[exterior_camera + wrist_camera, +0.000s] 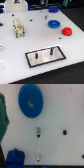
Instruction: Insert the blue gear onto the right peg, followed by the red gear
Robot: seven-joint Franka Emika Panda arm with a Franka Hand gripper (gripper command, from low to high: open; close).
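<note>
Blue gear [53, 23]: flat, wide, bright blue disc w/ centre hole, lying on white table [20, 60] far from the plate [45, 56]. Red gear [66, 32], smaller and thicker, sits near it. Right peg [50, 50] bare. Gripper not made out in either view; can't tell its grip.

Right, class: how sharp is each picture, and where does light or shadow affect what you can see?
Exterior view: soft and low-detail, the pale table bright, faint shadows under the blue gear and red gear. Wrist view: blurrier still, the blue gear fuzzy-edged.
</note>
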